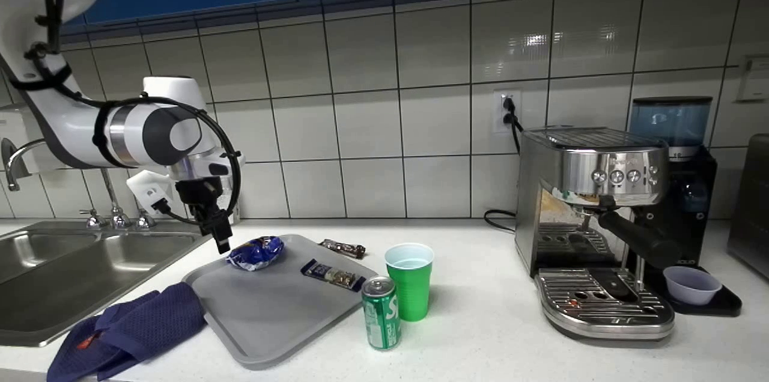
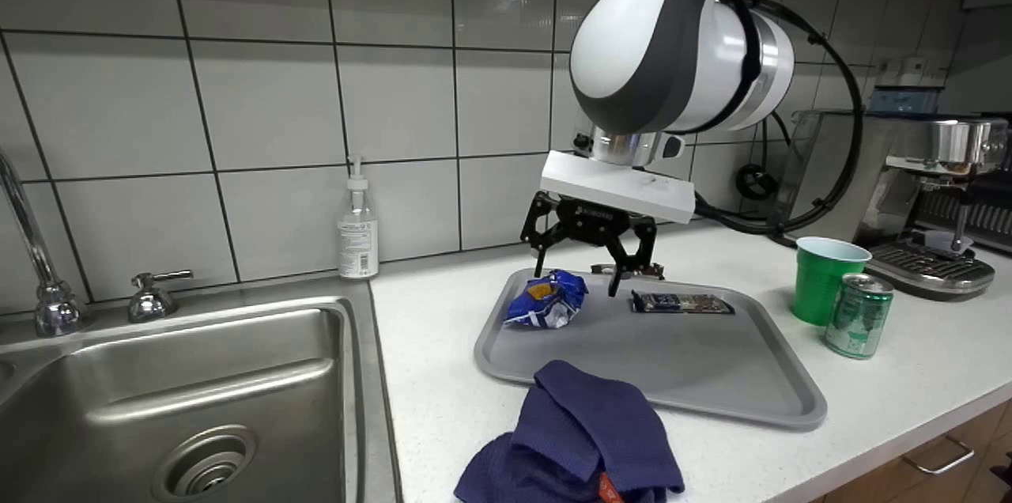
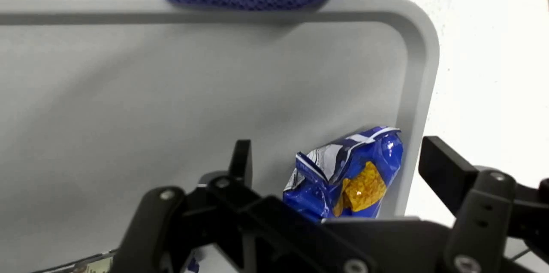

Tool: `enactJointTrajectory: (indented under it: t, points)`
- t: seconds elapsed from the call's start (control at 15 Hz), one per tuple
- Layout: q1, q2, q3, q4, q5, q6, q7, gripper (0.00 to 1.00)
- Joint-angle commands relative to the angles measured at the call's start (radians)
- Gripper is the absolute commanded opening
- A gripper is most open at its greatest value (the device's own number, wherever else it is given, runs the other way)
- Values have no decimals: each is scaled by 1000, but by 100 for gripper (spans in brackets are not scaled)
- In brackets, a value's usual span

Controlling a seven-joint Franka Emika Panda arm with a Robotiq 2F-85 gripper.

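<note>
In an exterior view, the gripper (image 2: 576, 285) hangs empty above the bag (image 2: 549, 300) on the tray (image 2: 680, 368). In an exterior view, the tray bears also a snack bar (image 1: 332, 274), maybe to keep both together. In the wrist view, the fingers (image 3: 242, 159) stand wide apart (enough room for the bag, I think).

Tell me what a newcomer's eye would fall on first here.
Most likely the white arm, its black tool open above the gray tray. Next comes the shiny blue snack bag, lying at one end of the tray below the tool. The bright green cup stands out too, on the counter beside a green can.
</note>
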Motion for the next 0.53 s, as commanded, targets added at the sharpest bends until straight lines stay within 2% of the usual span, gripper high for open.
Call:
enactJointTrajectory:
  t: [0.0,0.47]
  points:
    - [-21,-71,56,-77,38,0,-50,100]
    - [4,-80,114,-120,43,-31,-18,100]
